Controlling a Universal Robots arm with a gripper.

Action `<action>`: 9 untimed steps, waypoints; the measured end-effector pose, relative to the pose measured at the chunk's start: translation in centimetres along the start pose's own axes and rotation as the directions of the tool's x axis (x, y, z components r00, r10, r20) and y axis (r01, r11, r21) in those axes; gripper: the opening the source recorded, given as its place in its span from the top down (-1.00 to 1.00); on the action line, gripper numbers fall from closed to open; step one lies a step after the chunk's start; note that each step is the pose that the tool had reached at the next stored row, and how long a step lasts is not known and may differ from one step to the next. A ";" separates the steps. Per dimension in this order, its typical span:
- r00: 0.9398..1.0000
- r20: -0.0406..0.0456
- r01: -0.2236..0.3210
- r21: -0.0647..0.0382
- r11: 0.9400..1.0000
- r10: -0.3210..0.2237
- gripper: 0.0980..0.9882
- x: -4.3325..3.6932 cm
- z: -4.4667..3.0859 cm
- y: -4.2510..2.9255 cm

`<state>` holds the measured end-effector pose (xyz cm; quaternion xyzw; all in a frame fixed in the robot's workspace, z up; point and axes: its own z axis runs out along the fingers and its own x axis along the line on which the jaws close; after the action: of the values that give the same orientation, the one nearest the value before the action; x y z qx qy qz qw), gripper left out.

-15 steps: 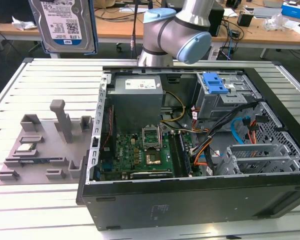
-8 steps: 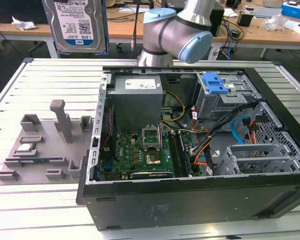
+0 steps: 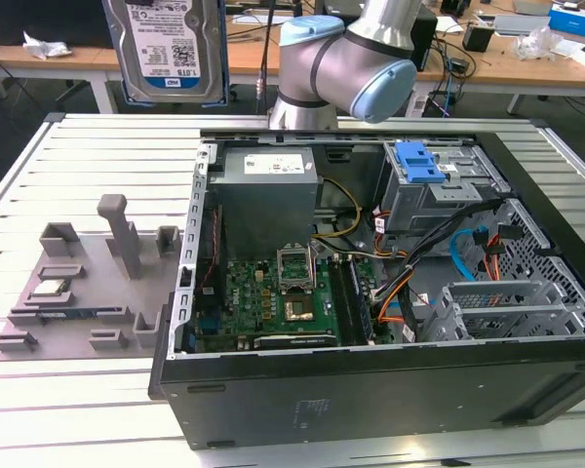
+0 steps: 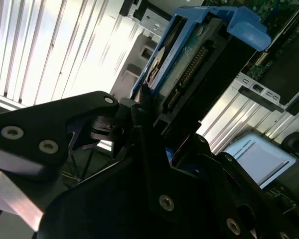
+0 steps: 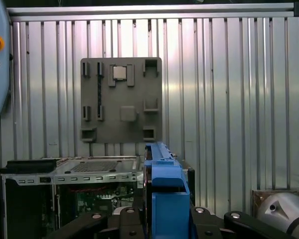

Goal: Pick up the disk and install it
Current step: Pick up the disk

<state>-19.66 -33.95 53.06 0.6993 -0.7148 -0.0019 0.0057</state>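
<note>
The disk [image 3: 168, 44], a silver hard drive with a white-and-blue label and blue carrier rails, hangs upright high above the table's far edge, at the exterior view's upper left. In the second wrist view my black gripper [image 4: 159, 119] is shut on the disk [image 4: 189, 59], with its connector edge and blue rail pointing away from the wrist. The first wrist view has the disk [image 5: 162, 189] edge-on between the fingers [image 5: 129, 216]. The open computer case [image 3: 370, 390] lies below and to the right of the disk.
Inside the case, a grey drive cage with a blue latch [image 3: 419, 166] sits at the back right. A second metal cage [image 3: 507, 307] is at the front right. A grey fixture plate [image 3: 78, 292] holding a small silver chip [image 3: 49, 288] lies left of the case. The arm [image 3: 341, 68] rises behind.
</note>
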 end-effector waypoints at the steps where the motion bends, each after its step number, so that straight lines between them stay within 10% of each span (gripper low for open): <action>1: 1.000 0.000 0.000 0.000 1.000 0.000 0.40 -0.01 0.00 -0.54; 9: 1.000 0.000 0.000 0.000 1.000 0.000 0.40 -0.09 -0.04 -3.57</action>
<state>-16.09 -33.94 53.06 0.6994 -0.7148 -0.0019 0.0057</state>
